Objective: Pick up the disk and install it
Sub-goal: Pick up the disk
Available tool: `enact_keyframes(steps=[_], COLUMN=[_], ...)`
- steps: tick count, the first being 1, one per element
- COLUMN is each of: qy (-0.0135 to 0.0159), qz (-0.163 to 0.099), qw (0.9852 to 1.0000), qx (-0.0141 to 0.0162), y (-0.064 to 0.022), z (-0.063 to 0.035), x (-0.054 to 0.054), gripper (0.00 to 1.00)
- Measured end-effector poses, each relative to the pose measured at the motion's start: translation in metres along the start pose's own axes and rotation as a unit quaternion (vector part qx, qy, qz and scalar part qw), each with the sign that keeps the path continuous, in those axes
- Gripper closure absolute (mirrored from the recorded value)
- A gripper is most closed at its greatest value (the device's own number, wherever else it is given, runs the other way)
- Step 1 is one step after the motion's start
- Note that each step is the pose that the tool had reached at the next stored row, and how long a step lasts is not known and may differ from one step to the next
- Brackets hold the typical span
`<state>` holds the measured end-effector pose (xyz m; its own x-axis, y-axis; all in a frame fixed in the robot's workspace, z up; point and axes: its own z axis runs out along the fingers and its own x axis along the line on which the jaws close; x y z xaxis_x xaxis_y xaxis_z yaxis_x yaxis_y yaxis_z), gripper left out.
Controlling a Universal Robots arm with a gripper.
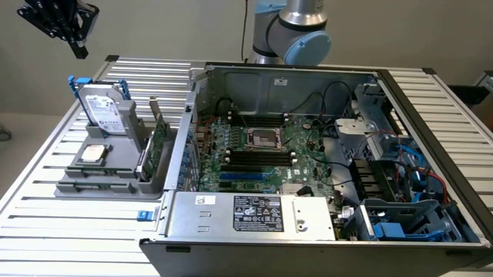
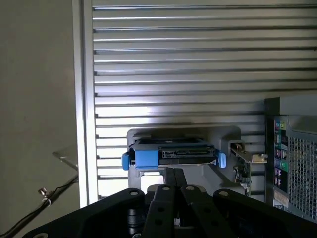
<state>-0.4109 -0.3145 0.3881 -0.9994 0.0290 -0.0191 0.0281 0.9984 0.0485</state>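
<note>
The disk [image 1: 104, 107] stands upright in a grey holder [image 1: 115, 173] at the exterior view's left. It is silver-grey with a white label and a blue plastic carrier. My black gripper [image 1: 77, 51] hangs high above it, a little toward the exterior view's left, with nothing between its fingers. In the wrist view the disk [image 2: 171, 153] appears edge-on from above, with blue tabs at both ends. The gripper [image 2: 174, 173] points down at it from well above, its two fingers pressed together.
An open computer case [image 1: 370, 78] with its motherboard fills the exterior view's right. Blue drive bays [image 1: 400, 225] sit in its near right corner. A green circuit card [image 1: 158, 144] and a small silver chip [image 1: 94, 153] share the holder. The slatted metal table [image 1: 69, 225] lies around them.
</note>
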Motion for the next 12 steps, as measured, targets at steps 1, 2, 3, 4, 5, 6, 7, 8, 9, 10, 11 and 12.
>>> enact_keyframes(steps=[1,2,3,4,5,6,7,8,9,10,11,12], qy=[0.0004,0.0008,0.0012,0.0017,0.0022,0.0026,0.0030,0.0035,0.0039,0.0043,0.0048,0.0052], qz=[-0.008,-0.018,-0.027,-0.036,-0.045,-0.054,-0.063,-0.073,-0.081,-0.090,-0.099,-0.108], qw=[1.0000,0.9998,0.9996,0.9994,0.9990,0.9985,0.9980,0.9974,0.9967,0.9959,0.9950,0.9941], qx=[-0.0001,-0.0003,-0.0005,-0.0006,-0.0008,-0.0010,-0.0012,-0.0013,-0.0015,-0.0017,-0.0019,-0.0020], y=[0.0001,0.0001,0.0002,0.0003,0.0003,0.0002,0.0002,0.0003,0.0003,0.0003,0.0003,0.0002], z=[0.0000,0.0000,0.0000,0.0000,0.0000,0.0001,0.0001,0.0001,0.0001,0.0002,0.0002,0.0002], x=[0.0000,0.0000,0.0000,0.0000,0.0000,0.0000,0.0000,0.0000,0.0000,0.0000,0.0000,0.0000], gripper=[0.89,0.89,0.89,0.89,0.89,0.89,0.89,0.89,0.89,0.89,0.89,0.89])
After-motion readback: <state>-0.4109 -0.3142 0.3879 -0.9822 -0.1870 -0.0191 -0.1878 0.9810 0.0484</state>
